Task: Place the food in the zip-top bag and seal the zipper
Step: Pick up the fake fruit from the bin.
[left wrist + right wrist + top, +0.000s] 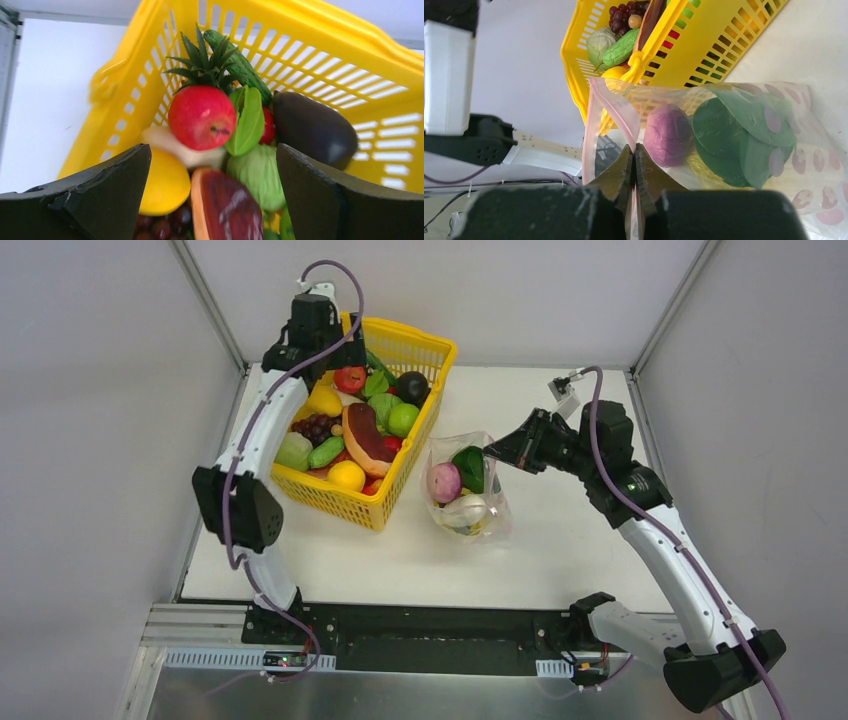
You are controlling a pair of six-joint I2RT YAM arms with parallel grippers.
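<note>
The right pincer (634, 152) is closed flat on the upper edge of the zip-top bag (467, 502), nipping the clear film just beside the pinkish zipper (591, 125). The bag rests on the surface (560, 540) near the yellow basket (425, 345), its body extending away from the fingertips. A purple onion (667, 134) and green leaves (734, 135) lie inside it. The left pincer (212, 150) stands wide, holding nothing, over the basket. A red apple (201, 117) lies beyond its fingers, apart from both.

Clear zip-top bag (466, 502) lies right of the basket (345, 502), holding purple onion (444, 481) and leafy greens (469, 468); pink zipper (616, 107) parted.
</note>
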